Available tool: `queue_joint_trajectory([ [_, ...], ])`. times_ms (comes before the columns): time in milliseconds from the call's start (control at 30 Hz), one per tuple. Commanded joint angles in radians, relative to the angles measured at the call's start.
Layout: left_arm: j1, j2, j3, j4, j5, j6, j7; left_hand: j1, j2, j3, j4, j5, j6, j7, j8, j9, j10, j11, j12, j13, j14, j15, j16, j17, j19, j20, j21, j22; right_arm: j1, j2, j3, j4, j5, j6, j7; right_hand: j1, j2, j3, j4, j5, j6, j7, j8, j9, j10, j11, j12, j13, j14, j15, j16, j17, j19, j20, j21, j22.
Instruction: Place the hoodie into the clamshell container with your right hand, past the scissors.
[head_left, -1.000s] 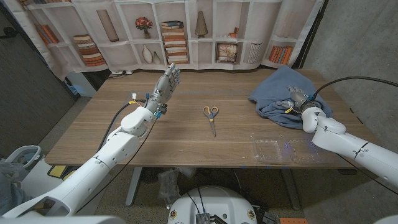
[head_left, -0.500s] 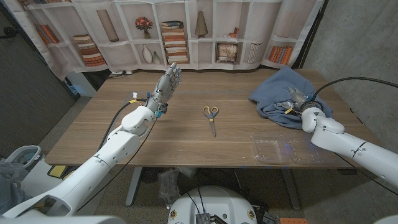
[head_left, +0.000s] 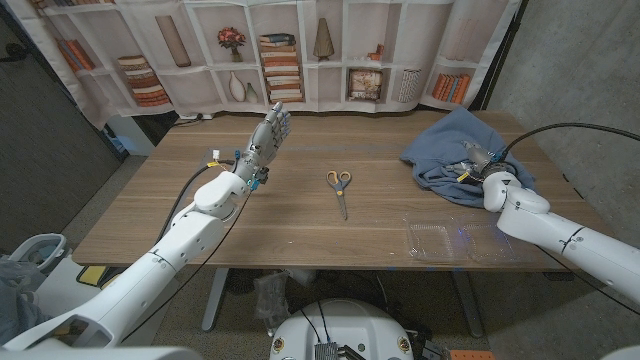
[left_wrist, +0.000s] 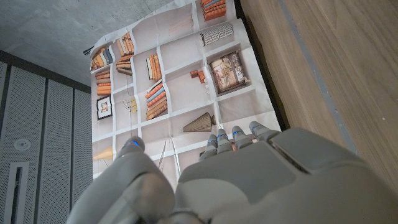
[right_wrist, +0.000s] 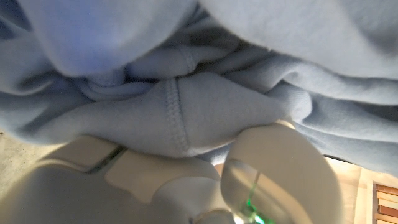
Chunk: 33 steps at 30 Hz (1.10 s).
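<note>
Hoodie (head_left: 450, 145): blue, crumpled in a heap at the desk's (head_left: 300, 215) far right corner.
Right hand (head_left: 478, 160): buried in the hoodie's folds; its wrist view shows fabric bunched against the fingers (right_wrist: 280, 168), but whether it grips I cannot tell.
Clamshell container (head_left: 455, 240): clear, lying open near the front edge, just beside the right forearm.
Scissors (head_left: 340, 190): mid-desk, well apart from the hoodie.
Left hand (head_left: 268, 135): raised above the desk, fingers straight, holding nothing.

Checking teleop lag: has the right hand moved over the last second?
Yes, slightly. The right hand has lowered further into the hoodie, with little sideways movement.
</note>
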Motion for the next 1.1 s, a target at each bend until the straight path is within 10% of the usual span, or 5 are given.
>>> queue_joint_trajectory([
  [33, 0.013, 0.002, -0.004, -0.003, -0.005, -0.007, 0.003, 0.010, -0.001, -0.004, 0.000, 0.008, -0.002, -0.002, 0.002, 0.003, -0.005, 0.002, -0.002, 0.003, -0.009, -0.001, 0.000, 0.004, -0.013, 0.000, 0.000, 0.003, 0.018, 0.017, -0.025, 0.024, -0.019, -0.004, -0.005, 0.039, 0.016, 0.011, 0.005, 0.000, 0.058, -0.016, 0.016, 0.007, 0.062, -0.011, 0.023, 0.007, 0.077, -0.035, 0.018, 0.011, 0.169, -0.072, 0.021, 0.008],
  [100, 0.014, 0.002, -0.004, -0.003, -0.005, -0.007, 0.003, 0.011, -0.001, -0.004, 0.001, 0.008, -0.002, -0.003, 0.002, 0.003, -0.004, 0.001, -0.001, 0.003, -0.009, -0.001, 0.000, 0.004, -0.013, 0.001, 0.001, 0.003, 0.020, 0.021, -0.029, 0.027, -0.024, -0.008, -0.007, 0.062, 0.023, 0.016, 0.005, -0.006, 0.077, -0.022, 0.018, 0.009, 0.099, -0.023, 0.035, 0.009, 0.117, -0.052, 0.022, 0.014, 0.206, -0.123, 0.028, 0.010],
  [400, 0.022, 0.000, -0.008, -0.007, -0.003, -0.019, 0.008, 0.011, 0.000, -0.006, 0.001, 0.008, -0.001, -0.002, 0.003, 0.003, -0.005, 0.003, -0.001, 0.003, -0.010, -0.001, 0.000, 0.004, -0.012, -0.008, 0.002, 0.003, 0.038, 0.032, -0.050, 0.041, -0.046, -0.013, -0.003, 0.144, 0.063, 0.044, -0.003, -0.019, 0.147, -0.039, 0.033, 0.014, 0.164, -0.049, 0.055, 0.014, 0.221, -0.100, 0.041, 0.024, 0.305, -0.196, 0.058, 0.016],
  [1100, 0.041, 0.006, -0.017, -0.017, -0.006, -0.019, 0.019, 0.012, 0.002, -0.010, 0.001, 0.008, 0.001, -0.002, 0.003, 0.003, -0.004, 0.003, -0.001, 0.003, -0.010, -0.004, 0.001, 0.004, -0.013, 0.000, 0.002, 0.003, 0.066, 0.073, -0.087, 0.093, -0.114, 0.014, -0.049, 0.313, 0.120, 0.079, -0.003, -0.062, 0.251, -0.074, 0.061, 0.030, 0.227, -0.085, 0.080, 0.028, 0.369, -0.183, 0.091, 0.074, 0.418, -0.315, 0.109, 0.030],
])
